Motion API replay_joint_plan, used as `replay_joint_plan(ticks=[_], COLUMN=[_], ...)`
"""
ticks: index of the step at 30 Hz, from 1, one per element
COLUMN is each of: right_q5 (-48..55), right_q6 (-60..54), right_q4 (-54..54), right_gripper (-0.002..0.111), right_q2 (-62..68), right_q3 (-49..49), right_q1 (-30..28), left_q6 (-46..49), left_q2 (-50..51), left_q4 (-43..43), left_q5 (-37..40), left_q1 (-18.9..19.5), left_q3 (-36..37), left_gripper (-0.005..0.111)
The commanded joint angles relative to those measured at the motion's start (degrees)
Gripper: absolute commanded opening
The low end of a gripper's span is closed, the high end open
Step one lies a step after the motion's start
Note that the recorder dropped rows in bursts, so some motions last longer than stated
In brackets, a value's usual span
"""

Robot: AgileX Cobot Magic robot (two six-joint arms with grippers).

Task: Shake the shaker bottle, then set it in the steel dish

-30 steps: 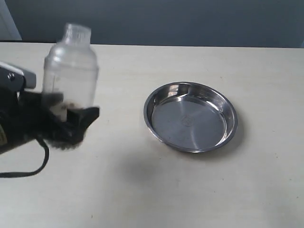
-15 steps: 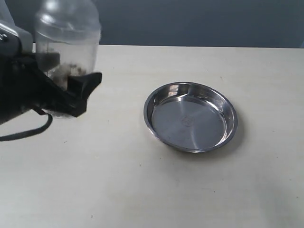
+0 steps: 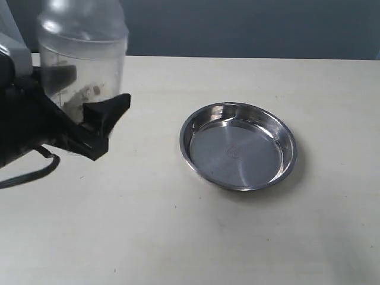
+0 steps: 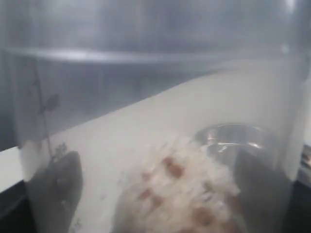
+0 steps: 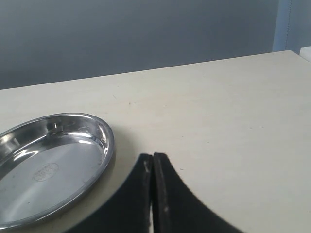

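The shaker bottle point(image 3: 83, 59), clear frosted plastic with brown granules inside, is held upright in the air at the left of the exterior view, its top cut off by the frame edge. My left gripper point(image 3: 77, 113) is shut on its lower body, black fingers point(image 3: 107, 116) wrapping both sides. The bottle point(image 4: 155, 121) fills the left wrist view, granules point(image 4: 180, 189) blurred at its base. The steel dish point(image 3: 237, 145) sits empty on the table to the right, also seen beside my right gripper point(image 5: 153, 158), which is shut with nothing in it, well above the table near the dish point(image 5: 48, 165).
The cream table point(image 3: 190, 237) ends at a dark grey wall behind. A black cable point(image 3: 29, 175) trails from the left arm over the table.
The left gripper has lifted the bottle upward over the last second, so its cap has left the frame. The granules have shifted inside. The dish has stayed put.
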Motion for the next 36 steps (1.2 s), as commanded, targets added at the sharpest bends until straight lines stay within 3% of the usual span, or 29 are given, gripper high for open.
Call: replay_joint_plan(ticks=[1, 2, 3, 4, 6, 7, 8, 10, 11, 13, 16, 18, 19, 21, 22, 24, 25, 27, 28, 30, 32, 34, 36], right_q5=[-0.7, -0.7, -0.7, -0.7, -0.7, -0.7, -0.7, -0.7, -0.7, -0.7, -0.7, -0.7, -0.7, -0.7, -0.7, -0.7, -0.7, -0.7, -0.7, -0.7, -0.7, -0.7, -0.7], right_q6=[-0.4, -0.4, -0.4, -0.4, -0.4, -0.4, -0.4, -0.4, -0.4, -0.4, -0.4, -0.4, -0.4, -0.4, -0.4, -0.4, -0.4, -0.4, -0.4, -0.4, -0.4, -0.4, -0.4], right_q4=[-0.1, -0.1, -0.1, -0.1, -0.1, -0.1, -0.1, -0.1, -0.1, -0.1, -0.1, -0.1, -0.1, -0.1, -0.1, -0.1, -0.1, -0.1, -0.1, 0.3, 0.4, 0.4, 0.4], right_gripper=[-0.001, -0.001, -0.001, -0.001, -0.001, -0.001, -0.001, -0.001, -0.001, -0.001, -0.001, -0.001, -0.001, -0.001, -0.001, -0.001, -0.001, -0.001, -0.001, -0.001, -0.001, -0.001, -0.001], right_q2=[-0.2, -0.2, -0.2, -0.2, -0.2, -0.2, -0.2, -0.2, -0.2, -0.2, -0.2, -0.2, -0.2, -0.2, -0.2, -0.2, -0.2, -0.2, -0.2, -0.2, -0.2, -0.2, -0.2], right_q3=[0.1, 0.1, 0.1, 0.1, 0.1, 0.1, 0.1, 0.1, 0.1, 0.1, 0.1, 0.1, 0.1, 0.1, 0.1, 0.1, 0.1, 0.1, 0.1, 0.1, 0.1, 0.1, 0.1], right_q1=[0.1, 0.1, 0.1, 0.1, 0.1, 0.1, 0.1, 0.1, 0.1, 0.1, 0.1, 0.1, 0.1, 0.1, 0.1, 0.1, 0.1, 0.1, 0.1, 0.1, 0.1, 0.1, 0.1], left_q6=[4.5, 0.1, -8.2, -8.8, -0.7, 7.6, 7.8, 0.6, -7.2, -9.0, 3.4, 8.1, 6.3, -0.6, -7.9, -14.8, -14.4, -2.9, 4.5, 8.9, 3.5, -8.6, -16.6], left_q2=[5.6, 3.9, -0.4, -2.6, -1.4, 4.6, 6.5, 6.3, 2.5, -0.9, 2.4, 7.3, 9.1, 8.0, 5.5, 1.5, 0.0, 1.3, 3.8, 8.4, 8.9, 5.2, 1.0], left_q4=[-11.7, -5.0, 7.2, 8.6, -2.7, -13.9, -16.2, -7.0, 4.1, 6.8, -7.0, -15.9, -16.2, -5.9, 4.9, 14.1, 12.5, 0.8, -7.5, -17.1, -11.8, 3.2, 12.4], left_q5=[-3.1, -4.3, -8.9, -9.1, -0.5, -0.5, -2.3, -7.5, -13.3, -11.8, -3.3, -5.5, -8.3, -11.5, -16.5, -22.1, -18.6, -6.6, -4.4, -6.8, -8.7, -14.4, -20.1], left_q1=[0.4, -0.7, -2.2, -2.1, -0.2, 1.4, 1.5, 0.0, -1.0, -1.0, 0.6, 1.2, 1.3, 0.6, 0.0, -0.3, -0.3, 0.4, 1.0, 1.4, 1.2, 0.6, 0.7], left_q3=[5.6, 4.6, 2.1, 1.0, 2.2, 6.7, 8.4, 7.7, 4.7, 2.1, 5.1, 8.8, 9.7, 8.9, 7.4, 4.4, 2.9, 2.8, 4.3, 8.3, 9.1, 8.0, 6.7], left_gripper=[0.0, 0.0, 0.0, 0.0, 0.0, 0.0, 0.0, 0.0, 0.0, 0.0, 0.0, 0.0, 0.0, 0.0, 0.0, 0.0, 0.0, 0.0, 0.0, 0.0, 0.0, 0.0, 0.0])
